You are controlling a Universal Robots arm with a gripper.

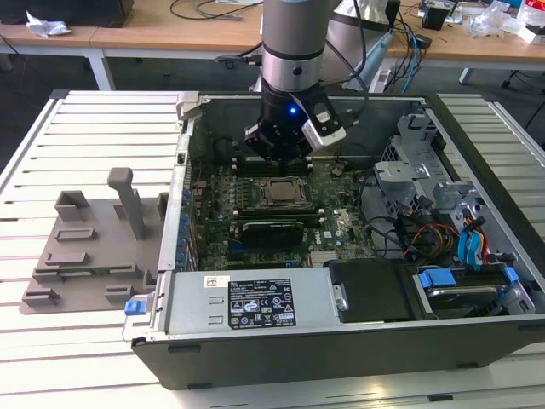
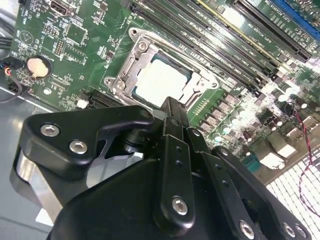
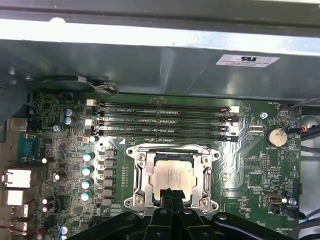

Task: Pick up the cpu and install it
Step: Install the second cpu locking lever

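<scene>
In the exterior view my tool (image 1: 277,153) hangs inside the computer case (image 1: 477,281), just behind the socket frame (image 1: 281,192). In the second wrist view one cpu (image 2: 162,82) lies seated in that frame, just ahead of my narrowed, empty fingertips (image 2: 170,104). In the first wrist view, one cpu (image 3: 172,176), four memory slots (image 3: 162,117).

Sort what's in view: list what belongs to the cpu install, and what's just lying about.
Job:
cpu, lying in the socket frame
gripper, above the cpu
motherboard

Lying about:
grey fixture plate
white crumpled paper
cables
</scene>
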